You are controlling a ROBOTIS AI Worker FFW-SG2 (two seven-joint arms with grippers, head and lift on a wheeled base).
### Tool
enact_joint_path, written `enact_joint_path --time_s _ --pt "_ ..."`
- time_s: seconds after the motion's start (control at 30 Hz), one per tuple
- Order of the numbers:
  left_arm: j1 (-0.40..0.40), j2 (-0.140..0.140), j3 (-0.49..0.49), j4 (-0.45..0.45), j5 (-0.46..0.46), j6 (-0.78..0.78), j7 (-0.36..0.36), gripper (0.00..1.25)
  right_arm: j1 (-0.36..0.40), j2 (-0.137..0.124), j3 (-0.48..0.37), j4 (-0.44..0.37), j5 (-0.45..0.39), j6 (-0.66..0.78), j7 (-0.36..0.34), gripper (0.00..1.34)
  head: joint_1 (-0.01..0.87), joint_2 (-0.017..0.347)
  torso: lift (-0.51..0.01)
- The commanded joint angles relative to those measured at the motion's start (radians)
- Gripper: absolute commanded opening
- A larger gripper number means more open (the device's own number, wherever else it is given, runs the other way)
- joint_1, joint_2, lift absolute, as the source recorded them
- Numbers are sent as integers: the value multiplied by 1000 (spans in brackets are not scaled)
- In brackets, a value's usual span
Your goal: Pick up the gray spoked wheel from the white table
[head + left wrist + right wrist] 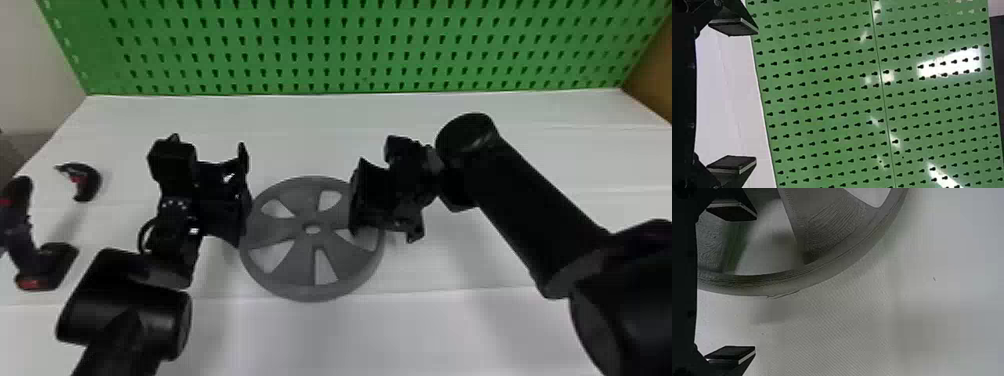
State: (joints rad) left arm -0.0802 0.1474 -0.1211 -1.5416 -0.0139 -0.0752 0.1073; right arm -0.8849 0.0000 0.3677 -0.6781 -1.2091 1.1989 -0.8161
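Observation:
The gray spoked wheel (295,277) lies flat on the white table (350,335). Beside its left edge is my left gripper (220,187), with its fingers wide apart in the left wrist view, where that gripper (755,95) holds nothing. My right gripper (384,200) is over the wheel's right side and hides part of the rim. In the right wrist view, the rim of the wheel (828,272) passes across the space beyond the spread fingers of the right gripper (755,283), which has no hold on it.
At the table's left stand a black and red tool (22,240) and a small dark curved object (87,182). A green perforated board (325,50) rises behind the table, also seen as the green board (828,98) in the left wrist view.

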Motion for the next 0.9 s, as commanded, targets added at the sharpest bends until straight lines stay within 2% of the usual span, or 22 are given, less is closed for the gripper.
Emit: enact_joint_path --time_s 0.0,0.2,0.53,0.67,0.8,0.87 --pt "0 1 0 0 0 0 0 1121 0 1 -1 0 2 -1 0 1229 769 38 -107" --pt "-1 1 0 2 0 0 0 1121 0 1 5 0 2 -2 0 1170 769 38 -107" --pt "-3 1 -5 3 0 0 0 1121 -8 1 31 0 2 -4 0 959 769 38 -107" --pt "-3 3 -5 3 2 0 0 1121 -9 1 33 0 3 4 0 816 769 38 -107" --pt "-3 3 -5 3 2 0 0 1121 -11 1 31 0 3 8 0 802 769 38 -107" --pt "-1 3 -5 3 2 0 0 1121 -11 1 31 0 3 10 0 735 769 38 -107"
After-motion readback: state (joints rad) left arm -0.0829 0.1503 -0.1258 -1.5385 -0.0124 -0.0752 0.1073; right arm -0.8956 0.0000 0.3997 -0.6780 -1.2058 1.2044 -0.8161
